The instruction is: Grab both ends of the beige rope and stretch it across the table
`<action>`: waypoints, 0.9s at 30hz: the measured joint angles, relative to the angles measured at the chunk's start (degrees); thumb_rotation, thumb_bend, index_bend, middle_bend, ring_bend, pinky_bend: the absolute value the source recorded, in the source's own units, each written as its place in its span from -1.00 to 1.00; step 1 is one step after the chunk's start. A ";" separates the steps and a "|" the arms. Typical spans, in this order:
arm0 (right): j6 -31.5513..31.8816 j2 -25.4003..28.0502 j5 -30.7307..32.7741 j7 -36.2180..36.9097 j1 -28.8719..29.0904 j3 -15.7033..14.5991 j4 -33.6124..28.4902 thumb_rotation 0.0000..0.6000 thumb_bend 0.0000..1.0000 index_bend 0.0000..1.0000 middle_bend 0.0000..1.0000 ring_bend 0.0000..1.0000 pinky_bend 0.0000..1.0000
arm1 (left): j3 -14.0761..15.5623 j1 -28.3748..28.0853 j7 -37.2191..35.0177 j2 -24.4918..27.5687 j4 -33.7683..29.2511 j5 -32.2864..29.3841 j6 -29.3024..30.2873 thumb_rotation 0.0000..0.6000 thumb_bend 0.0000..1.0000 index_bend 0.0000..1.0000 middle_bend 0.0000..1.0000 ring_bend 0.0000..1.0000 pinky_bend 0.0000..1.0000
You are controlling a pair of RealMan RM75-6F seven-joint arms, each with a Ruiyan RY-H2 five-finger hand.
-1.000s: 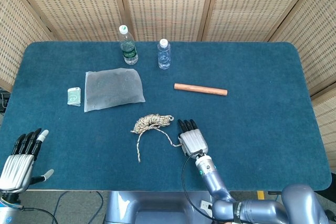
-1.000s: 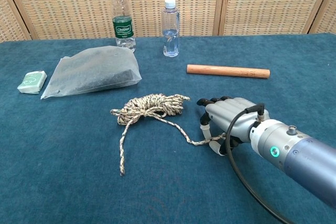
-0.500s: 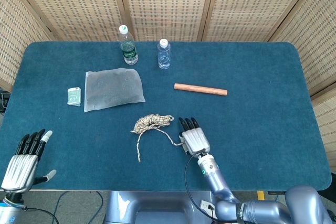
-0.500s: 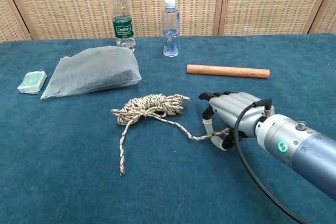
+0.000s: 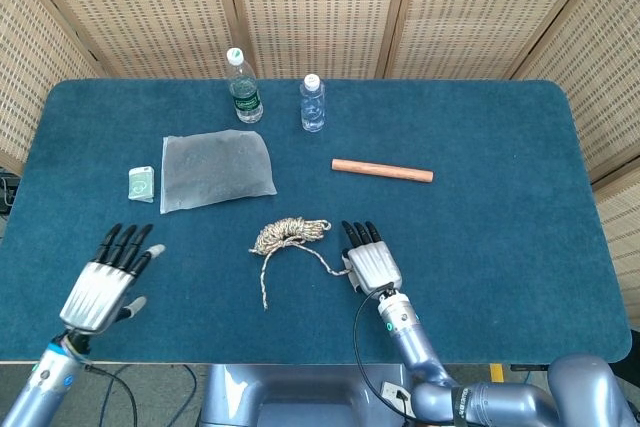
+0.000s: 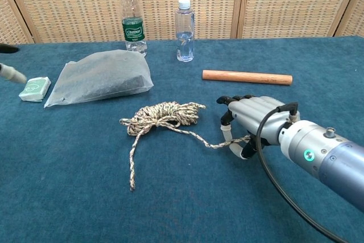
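Chest view: right hand (image 6: 250, 126) pinches one end of the beige rope (image 6: 162, 116), which lies bundled mid-desk.
Left hand (image 5: 105, 282), fingers spread and holding nothing, should reach the free near end, pinch firmly, then pull apart slowly. Count: one rope, two bottles (image 5: 243, 85), one wooden rod (image 5: 382, 170), one bag (image 5: 216, 169), one packet (image 5: 142, 184).

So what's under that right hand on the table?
One end of the rope runs in under the right hand. The fingers cover the tip, so whether they actually pinch it can't be seen.
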 measured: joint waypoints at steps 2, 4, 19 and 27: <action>-0.40 0.08 0.01 0.08 0.02 -0.03 0.34 1.00 -0.11 0.37 -1.00 -1.00 -1.00 | -0.15 -3.31 0.21 -1.11 1.46 3.47 -2.28 1.00 -0.73 -0.47 -1.00 -1.00 -1.00; -0.79 0.14 -0.05 0.16 0.07 -0.12 0.74 1.00 -0.11 0.37 -1.00 -1.00 -1.00 | -0.19 -6.92 -0.32 -2.34 3.69 6.57 -4.40 1.00 -0.71 -0.41 -1.00 -1.00 -1.00; -2.55 -0.28 -0.12 1.20 0.22 0.06 3.07 1.00 -0.11 0.39 -1.00 -1.00 -1.00 | 2.79 -23.67 -6.60 -14.27 20.04 16.06 -15.83 1.00 -0.64 -0.16 -1.00 -1.00 -1.00; -2.79 -0.20 0.14 1.29 0.37 0.59 3.36 1.00 -0.11 0.39 -1.00 -1.00 -1.00 | 4.05 -25.69 -5.87 -17.30 22.30 14.62 -18.26 1.00 -0.52 -0.09 -1.00 -1.00 -1.00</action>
